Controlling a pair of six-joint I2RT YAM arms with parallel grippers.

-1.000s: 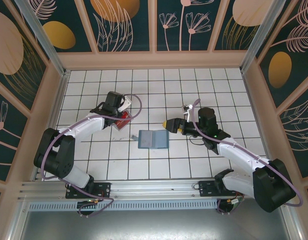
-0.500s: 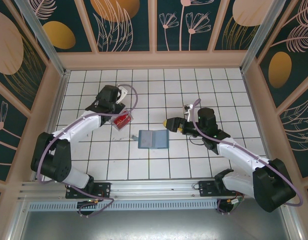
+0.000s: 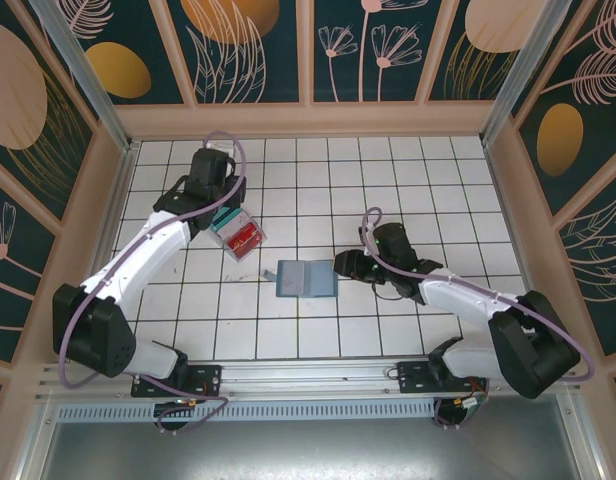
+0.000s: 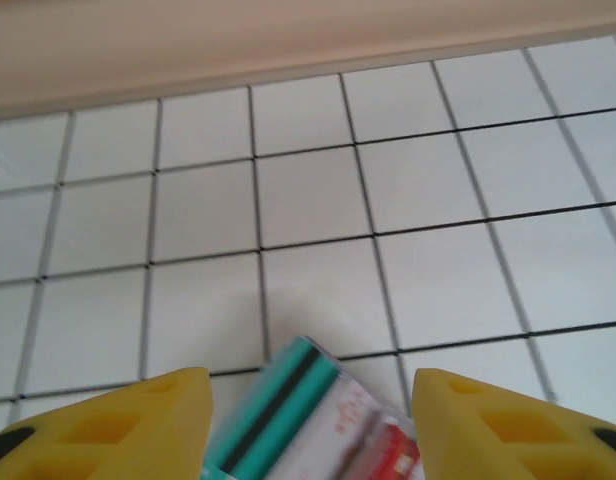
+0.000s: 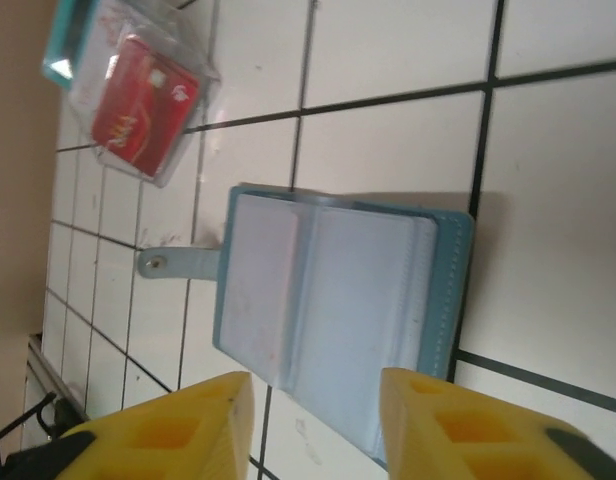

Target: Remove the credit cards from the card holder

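Note:
The card holder (image 3: pixel 305 279) lies open and flat on the white tiles, its pale blue-grey inside facing up (image 5: pixel 338 300). The credit cards (image 3: pixel 241 236), red and teal, lie in a small stack on the floor to its upper left (image 5: pixel 138 95). My left gripper (image 3: pixel 226 212) hangs just behind the stack. Its yellow fingers are partly open, and the cards (image 4: pixel 308 420) lie on the floor between them, untouched. My right gripper (image 3: pixel 340 264) is low at the holder's right edge, its jaws apart over that edge (image 5: pixel 313 378) and gripping nothing.
The holder's snap strap (image 5: pixel 173 262) sticks out flat on the side away from my right gripper. A wooden wall (image 4: pixel 288 40) rises a few tiles behind the cards. Wood-framed panels (image 3: pixel 308 118) enclose the tiled floor on three sides.
My left gripper opened wider and drew up away from the cards. My right gripper dropped toward the holder's right edge and its jaws narrowed.

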